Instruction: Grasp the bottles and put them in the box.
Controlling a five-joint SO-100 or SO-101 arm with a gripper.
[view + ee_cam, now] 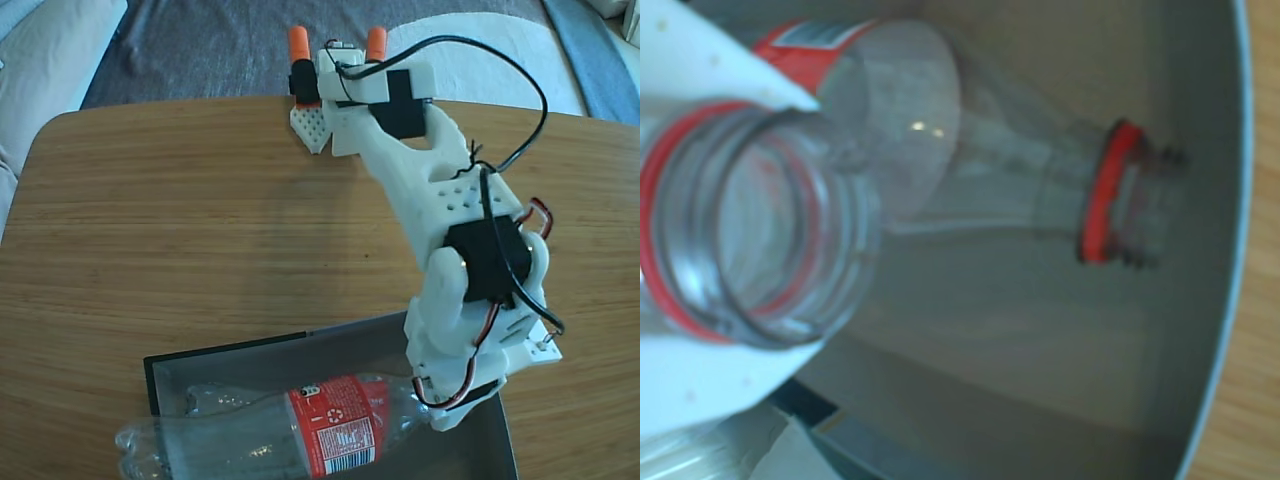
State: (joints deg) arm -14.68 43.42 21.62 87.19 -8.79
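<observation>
My gripper (pixel 440 405) is shut on the neck of a clear bottle (pixel 330 425) with a red label. That bottle stretches leftward over the box (pixel 250 350), and its base juts past the box's left wall. In the wrist view the held bottle's open mouth with its red ring (pixel 740 230) fills the left, between my white fingers (pixel 700 380). A second bottle (pixel 1040 170) lies on the grey floor of the box (pixel 1225 300), its red-ringed neck pointing right. In the fixed view my arm and the held bottle largely hide that second bottle.
The wooden table (pixel 200 220) spreads around the box. My arm's base (pixel 340 80) is clamped at the far edge with orange clamps. Cables loop along the arm. Grey fabric lies beyond the table's far edge.
</observation>
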